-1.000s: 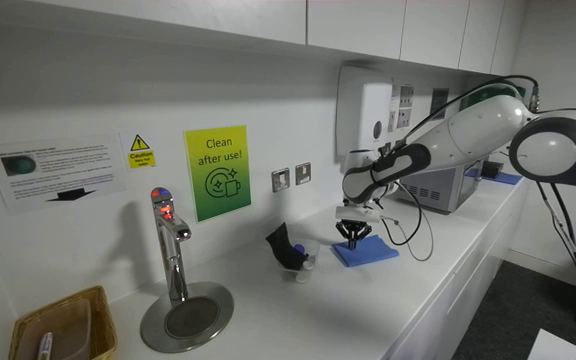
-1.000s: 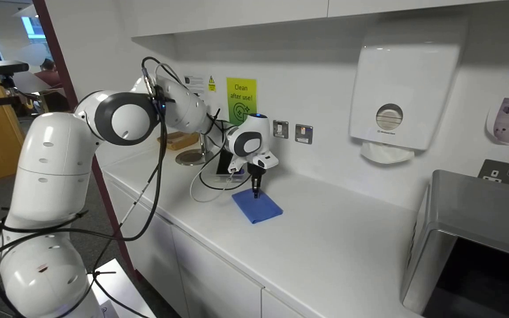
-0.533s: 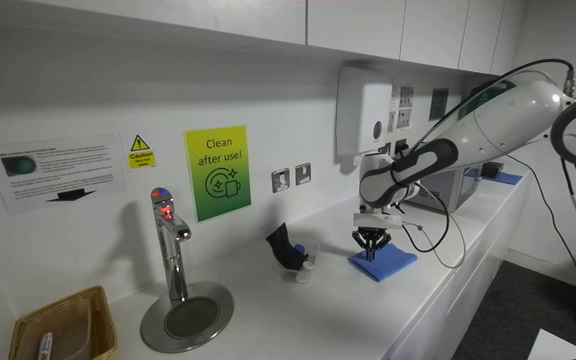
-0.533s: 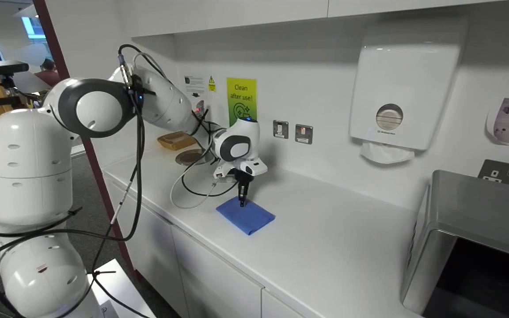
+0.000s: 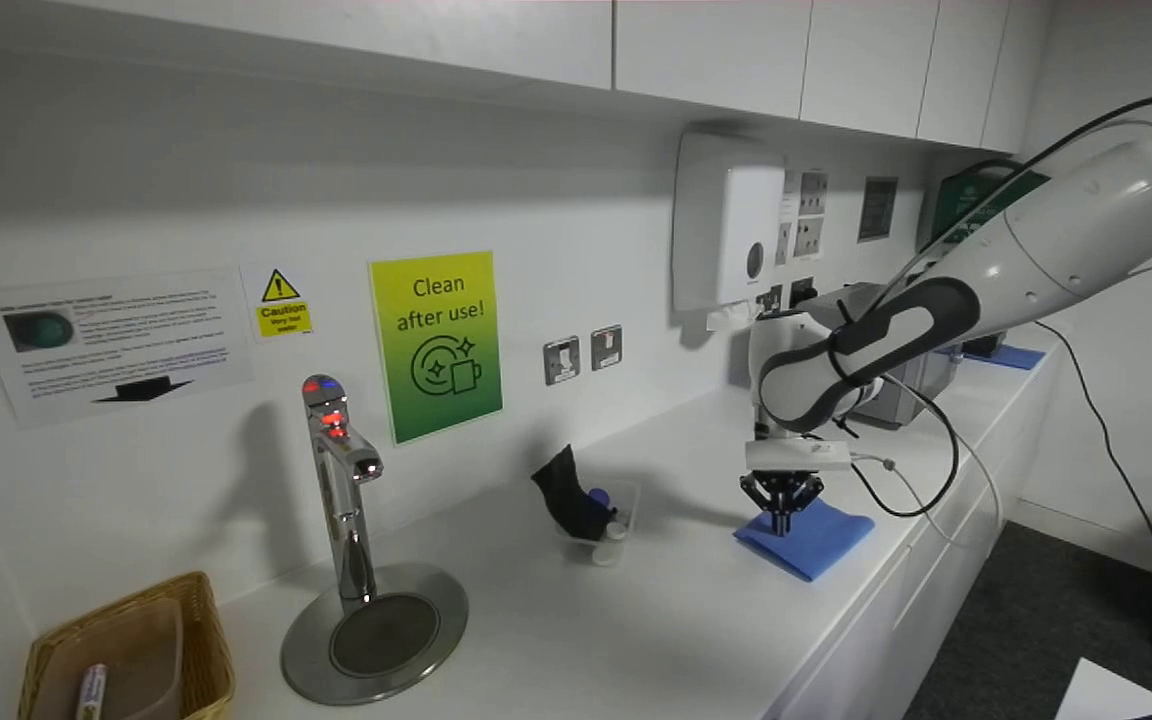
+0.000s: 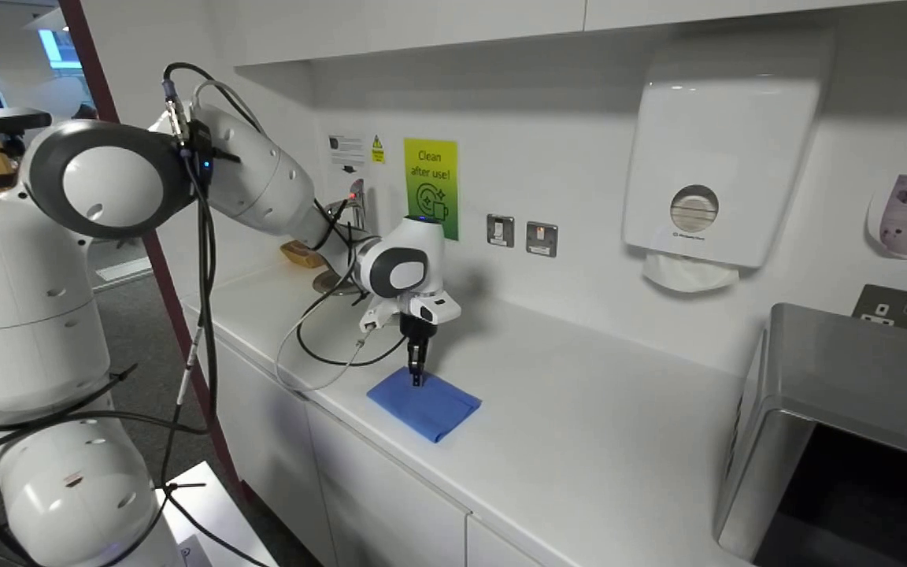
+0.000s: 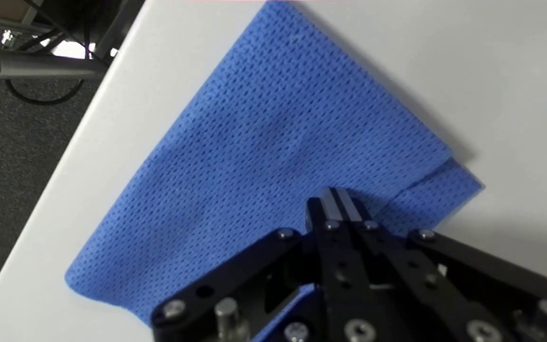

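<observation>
Clearly saw a basket (image 5: 204, 640) at the back left corner of the counter (image 5: 546, 640), then a tap (image 5: 339, 495), then a clear tub (image 5: 627, 510) with a black object (image 5: 570, 500), near the back edge. Farther right, found the gripper (image 5: 781, 528) with jaws pressed together, touching a folded blue cloth (image 5: 820, 546) lying close to the front edge. Beyond, spotted a grey microwave (image 6: 879, 362).

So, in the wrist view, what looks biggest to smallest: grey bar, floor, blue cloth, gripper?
1. Blue cloth
2. Gripper
3. Floor
4. Grey bar
Only by looks: gripper is closest up, floor partly hidden.
</observation>
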Available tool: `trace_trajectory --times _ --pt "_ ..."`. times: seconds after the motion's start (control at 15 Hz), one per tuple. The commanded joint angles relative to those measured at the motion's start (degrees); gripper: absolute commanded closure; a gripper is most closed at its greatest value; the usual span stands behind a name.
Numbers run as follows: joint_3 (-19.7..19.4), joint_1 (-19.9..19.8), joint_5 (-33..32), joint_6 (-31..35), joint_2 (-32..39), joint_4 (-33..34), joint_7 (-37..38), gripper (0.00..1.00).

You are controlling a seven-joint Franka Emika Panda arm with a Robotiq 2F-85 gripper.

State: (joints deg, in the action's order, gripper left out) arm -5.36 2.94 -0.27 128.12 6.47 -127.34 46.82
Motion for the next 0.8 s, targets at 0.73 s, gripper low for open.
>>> trace_trajectory --times 0.73 --pt "2.8 -4.5 -2.6 -12.1 -25.5 2.1 -1.4 1.00"
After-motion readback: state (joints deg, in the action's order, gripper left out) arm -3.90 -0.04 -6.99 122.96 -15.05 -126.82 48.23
